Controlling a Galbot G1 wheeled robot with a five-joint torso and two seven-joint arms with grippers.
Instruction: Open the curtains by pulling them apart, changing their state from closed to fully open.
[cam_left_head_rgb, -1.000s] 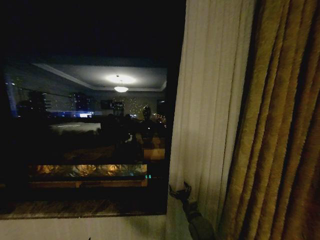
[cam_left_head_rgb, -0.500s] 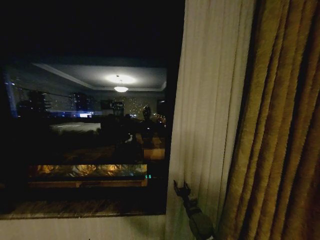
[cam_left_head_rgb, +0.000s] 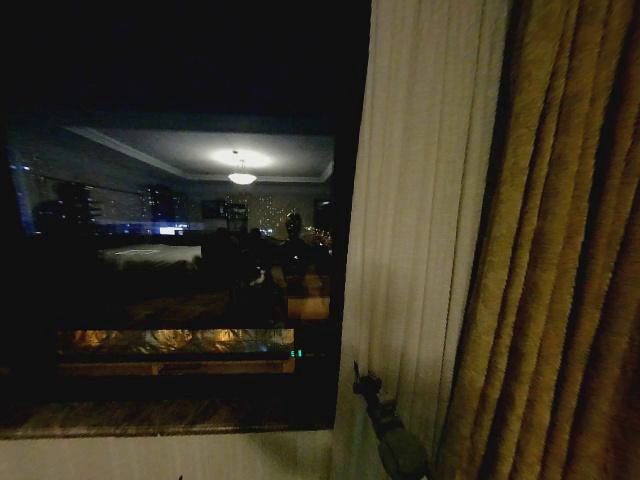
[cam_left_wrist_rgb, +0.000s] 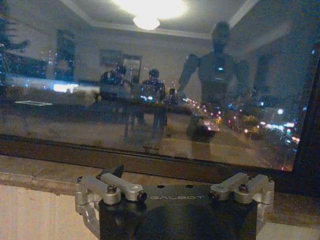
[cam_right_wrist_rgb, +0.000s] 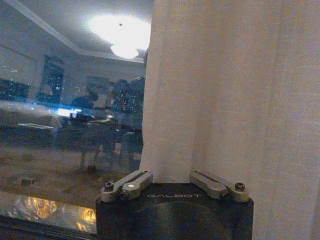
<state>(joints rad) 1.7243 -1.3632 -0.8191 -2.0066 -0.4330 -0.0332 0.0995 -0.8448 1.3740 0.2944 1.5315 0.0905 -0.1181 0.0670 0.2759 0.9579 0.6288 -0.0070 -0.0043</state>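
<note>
The sheer curtain (cam_left_head_rgb: 420, 220) hangs gathered against the gold drape (cam_left_head_rgb: 550, 250), the window (cam_left_head_rgb: 180, 250) beside it bare and dark. The right gripper (cam_left_head_rgb: 366, 384) sits at the panel's lower edge, jaws seemingly closed on fabric (cam_right_wrist_rgb: 172, 170). The left gripper (cam_left_wrist_rgb: 175, 192), open, faces the window. This side looks nearly finished.

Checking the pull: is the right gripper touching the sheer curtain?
Cannot tell. In the right wrist view the right gripper sits against the curtain, but its fingertips are hidden, so neither contact nor gap shows.
</note>
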